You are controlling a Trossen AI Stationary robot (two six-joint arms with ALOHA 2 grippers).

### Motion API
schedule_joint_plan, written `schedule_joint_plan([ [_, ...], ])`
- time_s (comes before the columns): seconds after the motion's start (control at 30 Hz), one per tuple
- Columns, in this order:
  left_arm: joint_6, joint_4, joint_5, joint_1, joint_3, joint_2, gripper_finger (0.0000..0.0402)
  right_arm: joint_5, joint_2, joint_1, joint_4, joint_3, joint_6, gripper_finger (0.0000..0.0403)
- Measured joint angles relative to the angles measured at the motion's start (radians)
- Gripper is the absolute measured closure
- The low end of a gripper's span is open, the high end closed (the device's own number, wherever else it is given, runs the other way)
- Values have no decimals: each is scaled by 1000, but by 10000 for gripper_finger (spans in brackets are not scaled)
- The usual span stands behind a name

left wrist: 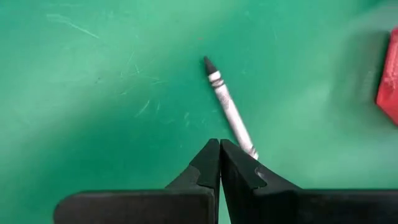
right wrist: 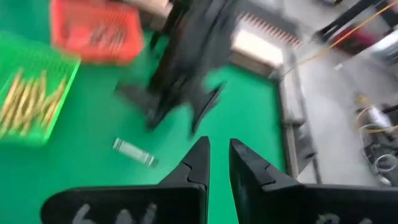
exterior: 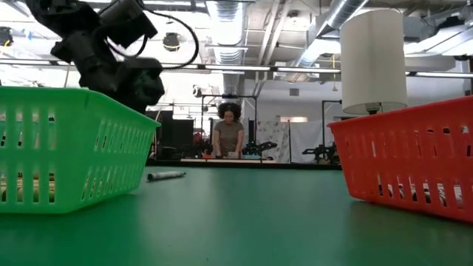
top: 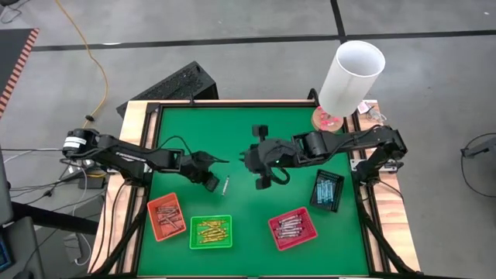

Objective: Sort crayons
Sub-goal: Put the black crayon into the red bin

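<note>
Green felt covers the tabletop (top: 256, 132), framed in pale wood. Four trays sit along its near half: an orange tray (top: 166, 216) at the left with reddish-brown crayons (top: 167, 215), a green tray (top: 210, 232) beside it with gold crayons (top: 211, 231), a red tray (top: 293, 228) right of centre with grey crayons (top: 290, 225), and a black tray (top: 327, 190) at the far right with blue crayons (top: 327, 188). A tall white tube (top: 351, 76) stands on a pink base at the far right corner. Beyond the tabletop, in the low view, a person (exterior: 228, 131) stands at a bench in the room.

One loose grey crayon (top: 225, 184) lies flat on the felt, left of centre, farther back than the green tray and well apart from every tray. It is a thin silvery stick with a dark pointed tip and a pale band just behind that tip.

The left claw (top: 225, 161) hovers just beside this crayon, its fingers (left wrist: 208, 163) pressed together and holding nothing. The right claw (top: 262, 184) hangs near the middle of the tabletop, its fingers (right wrist: 194, 163) slightly spread and empty. Nothing lies between either claw and the loose crayon.
</note>
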Motion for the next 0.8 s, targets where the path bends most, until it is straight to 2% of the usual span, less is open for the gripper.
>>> schedule_joint_plan([
  [0.1, 44, -92, -11, 0, 37, -33, 401, -55, 19, -10, -44, -49, 3, 346],
  [0.2, 93, -209, -67, 0, 92, -83, 401, -124, 68, -16, -63, -90, -26, 346],
  [0.4, 195, -445, -149, -1, 207, -226, 401, -129, 199, -21, -23, -94, -193, 346],
  [0.5, 229, -521, -167, -8, 248, -312, 401, -133, 268, -21, -3, -95, -290, 346],
  [0.63, 269, -589, -214, -27, 272, -424, 400, -156, 343, -31, -15, -82, -322, 346],
  [0.8, 271, -625, -266, -50, 272, -548, 372, -166, 402, -43, -17, -72, -372, 346],
])
